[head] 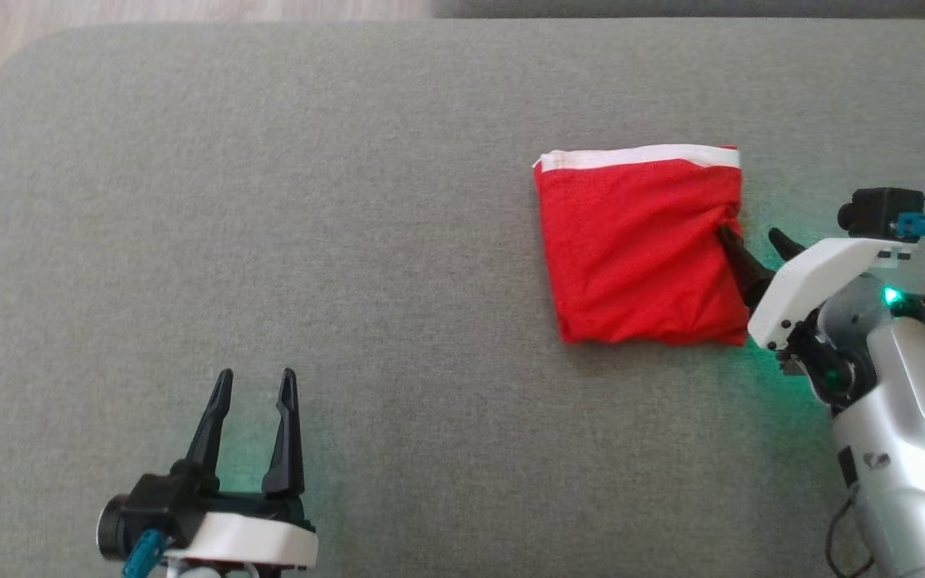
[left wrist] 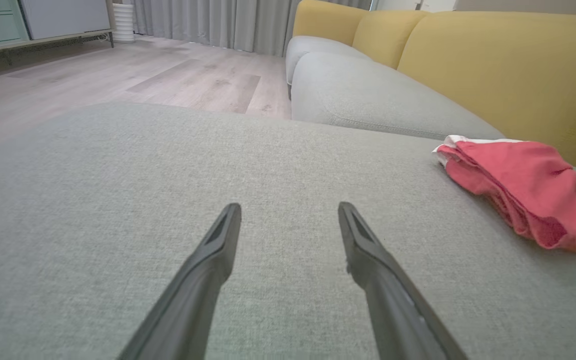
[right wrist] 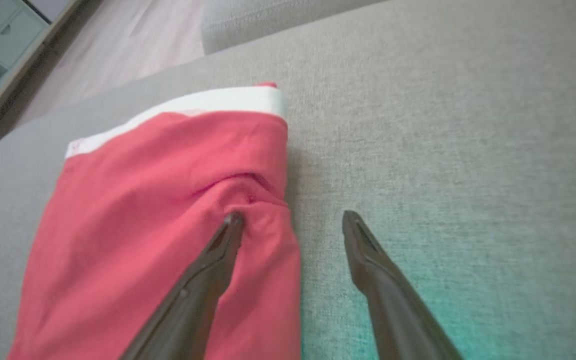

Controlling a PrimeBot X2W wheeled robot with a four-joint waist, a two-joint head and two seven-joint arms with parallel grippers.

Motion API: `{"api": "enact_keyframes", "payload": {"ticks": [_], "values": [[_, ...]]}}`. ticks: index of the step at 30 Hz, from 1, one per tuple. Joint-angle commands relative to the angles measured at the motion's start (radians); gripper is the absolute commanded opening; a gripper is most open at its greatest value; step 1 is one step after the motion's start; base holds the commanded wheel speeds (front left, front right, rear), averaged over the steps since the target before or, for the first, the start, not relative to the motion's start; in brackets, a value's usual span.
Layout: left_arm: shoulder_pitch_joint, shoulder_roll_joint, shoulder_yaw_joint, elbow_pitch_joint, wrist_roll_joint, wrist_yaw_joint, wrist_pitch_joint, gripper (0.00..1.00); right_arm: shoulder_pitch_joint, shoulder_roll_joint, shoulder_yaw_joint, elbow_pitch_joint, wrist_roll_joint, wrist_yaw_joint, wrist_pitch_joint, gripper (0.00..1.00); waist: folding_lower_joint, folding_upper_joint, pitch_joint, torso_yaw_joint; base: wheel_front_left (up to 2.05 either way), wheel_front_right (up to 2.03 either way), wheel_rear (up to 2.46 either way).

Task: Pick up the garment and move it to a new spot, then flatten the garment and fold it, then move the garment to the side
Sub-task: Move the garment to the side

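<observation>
Now a squarish folded red cloth garment (head: 639, 249) with a white band lies on the grey woven cushion (head: 350, 201). The right gripper (head: 749, 233) is spread, one finger touching the garment's edge. The left gripper (head: 257, 374) is spread too, well apart from it.

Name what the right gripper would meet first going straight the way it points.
The folded red garment with a white band: the right gripper straddles its edge, one finger apparently touching the fabric.

Soft, even daylight — green lamp glow on the cushion (head: 751, 365) — slight blur.
</observation>
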Motion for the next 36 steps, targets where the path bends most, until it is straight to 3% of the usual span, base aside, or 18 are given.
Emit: {"api": "enact_keyframes", "payload": {"ticks": [1, 6, 7, 8, 9, 10, 15, 20, 28, 32, 36], "values": [[-0.037, 0.0, 0.021, -0.024, -0.012, 0.01, -0.005, 1.0, -0.049, 0.012, 0.017, 0.005, -0.007, 0.008, 0.008, 1.0, -0.0001, 0.0, 0.017, 0.017, 0.0, 0.0, 0.0], [-0.048, 0.0, 0.011, -0.026, -0.02, 0.016, -0.005, 1.0, -0.075, 0.02, 0.025, 0.084, 0.002, 0.008, 0.029, 1.0, -0.0001, 0.0, 0.031, 0.028, 0.0, 0.0, 0.0], [-0.052, 0.0, 0.007, -0.028, -0.023, 0.019, -0.005, 1.0, -0.083, 0.03, 0.027, 0.111, 0.023, 0.008, 0.046, 0.82, -0.0001, 0.0, 0.037, 0.027, 0.0, 0.0, 0.0], [-0.052, 0.0, 0.007, -0.028, -0.023, 0.019, -0.005, 1.0, -0.083, 0.03, 0.027, 0.111, 0.023, 0.008, 0.046, 0.82, -0.0001, 0.0, 0.037, 0.027, 0.0, 0.0, 0.0], [-0.052, 0.0, 0.005, -0.029, -0.025, 0.021, -0.005, 1.0, -0.088, 0.033, 0.024, 0.115, 0.035, 0.008, 0.042, 0.16, -0.0001, 0.0, 0.04, 0.024, 0.0, 0.0, 0.0], [-0.053, 0.0, 0.005, -0.031, -0.027, 0.023, -0.005, 1.0, -0.092, 0.035, 0.018, 0.121, 0.049, 0.008, 0.04, 0.0, -0.0001, 0.0, 0.043, 0.019, 0.0, 0.0, 0.0], [-0.051, 0.0, 0.012, -0.036, -0.022, 0.026, -0.005, 1.0, -0.11, 0.032, 0.027, 0.095, 0.126, 0.008, 0.045, 0.0, -0.0001, 0.0, 0.056, -0.041, 0.0, 0.0, 0.0], [-0.058, 0.0, 0.021, -0.046, -0.006, 0.02, -0.005, 1.0, -0.129, -0.015, 0.06, 0.021, 0.154, 0.008, 0.055, 0.0, -0.0001, 0.0, 0.08, -0.142, 0.0, 0.0, 0.0], [-0.088, 0.0, 0.027, -0.049, 0.025, 0.003, -0.005, 1.0, -0.156, -0.161, 0.076, -0.176, 0.188, 0.008, 0.143, 0.0, -0.0001, 0.0, 0.127, -0.299, 0.0, 0.0, 0.0], [-0.11, 0.001, 0.028, -0.048, 0.036, -0.005, -0.005, 1.0, -0.148, -0.242, 0.027, -0.243, 0.19, 0.008, 0.211, 0.0, -0.0001, 0.0, 0.143, -0.334, 0.0, 0.0, 0.0], [-0.124, 0.003, 0.031, -0.052, 0.043, -0.01, -0.005, 1.0, -0.158, -0.28, -0.052, -0.256, 0.147, 0.008, 0.257, 0.0, -0.0001, 0.0, 0.156, -0.341, 0.0, 0.0, 0.0]]}}
